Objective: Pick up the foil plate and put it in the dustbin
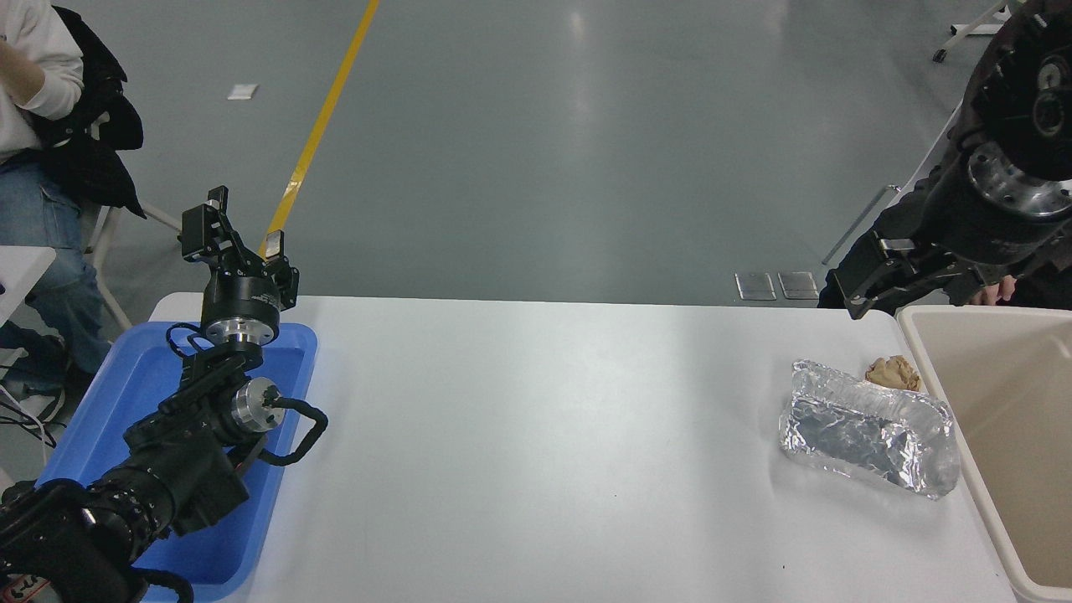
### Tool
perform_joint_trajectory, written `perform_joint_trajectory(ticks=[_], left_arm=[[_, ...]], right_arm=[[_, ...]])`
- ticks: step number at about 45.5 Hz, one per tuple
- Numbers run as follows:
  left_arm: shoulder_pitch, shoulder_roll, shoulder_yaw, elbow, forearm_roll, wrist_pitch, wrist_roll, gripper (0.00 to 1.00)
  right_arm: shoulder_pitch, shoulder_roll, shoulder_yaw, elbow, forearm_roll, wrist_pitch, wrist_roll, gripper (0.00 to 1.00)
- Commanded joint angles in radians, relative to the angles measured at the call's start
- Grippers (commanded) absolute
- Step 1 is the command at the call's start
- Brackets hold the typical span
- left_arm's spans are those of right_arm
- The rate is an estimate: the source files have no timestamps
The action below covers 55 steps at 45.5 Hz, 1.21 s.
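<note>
The right end effector (858, 289), fingers apart, hovers above the plate (867, 429); foil looks light, crushable, best pinched at its rumpled rim.

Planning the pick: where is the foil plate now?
Head view: the foil plate lies on the table's right side, beside the dustbin, a brown paper ball just behind it.

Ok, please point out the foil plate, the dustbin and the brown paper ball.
foil plate (867, 440): head view, its shiny floor.
dustbin (936, 378): head view, its pale left rim.
brown paper ball (894, 372): head view, its middle.
</note>
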<state>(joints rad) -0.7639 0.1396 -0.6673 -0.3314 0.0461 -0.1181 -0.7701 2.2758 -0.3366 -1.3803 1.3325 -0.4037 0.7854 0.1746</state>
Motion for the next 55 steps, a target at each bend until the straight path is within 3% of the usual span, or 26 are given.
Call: perform_joint_trajectory(ticks=[1, 21, 41, 55], left_arm=[[0.0, 0.0, -0.006, 0.0, 0.0, 0.0, 0.002, 1.0], [0.0, 0.0, -0.008, 0.0, 0.0, 0.0, 0.002, 1.0], [0.0, -0.002, -0.006, 0.0, 0.0, 0.0, 0.002, 1.0], [0.0, -0.002, -0.006, 0.0, 0.0, 0.0, 0.002, 1.0]], right_arm=[[-0.004, -0.007, 0.0, -0.009, 0.008, 0.0, 0.0, 1.0], [-0.107, -0.015, 0.024, -0.081, 0.0, 0.0, 0.0, 1.0], [-0.468, -0.26, 0.177, -0.303, -0.164, 0.0, 0.002, 1.0], [-0.864, -0.279, 0.374, -0.541, -0.224, -0.153, 0.0, 1.0]])
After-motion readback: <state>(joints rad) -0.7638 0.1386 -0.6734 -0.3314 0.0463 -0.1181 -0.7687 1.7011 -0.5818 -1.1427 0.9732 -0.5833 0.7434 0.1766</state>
